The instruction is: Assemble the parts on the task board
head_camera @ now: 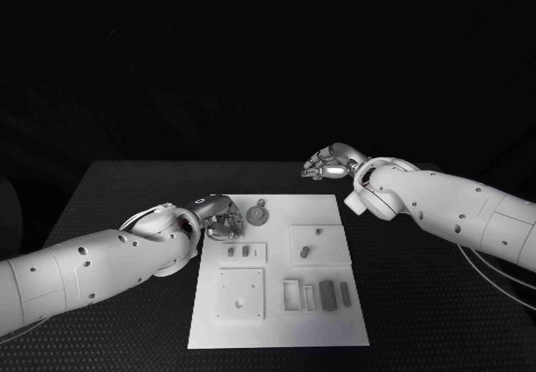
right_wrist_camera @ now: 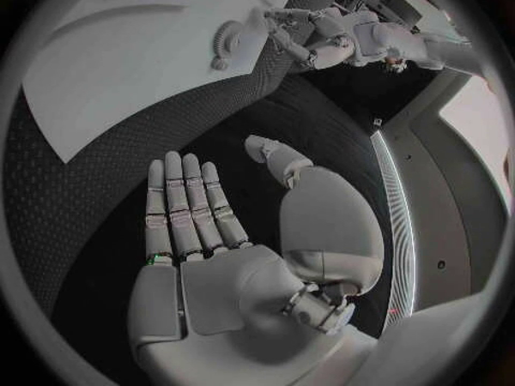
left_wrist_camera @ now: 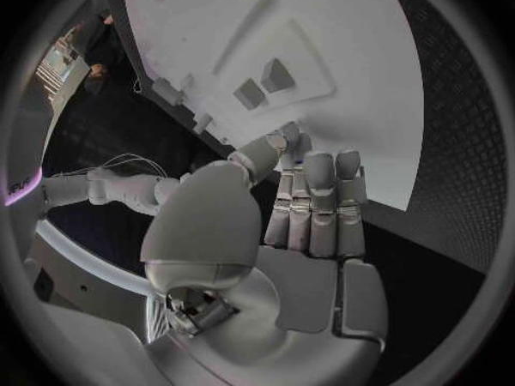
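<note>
The white task board lies in the middle of the black table. On it are a round toothed part, two small pegs, an oval part, a square plate and several slim blocks. My left hand hovers at the board's far left edge, beside the toothed part; its fingers are curled nearly shut and seem to hold something, with the two pegs ahead of them. My right hand is off the board, beyond its far right corner, flat and empty over bare table.
The black table runs wide on both sides of the board. In the right wrist view, the board, the toothed part and my left hand show beyond the right hand's fingers.
</note>
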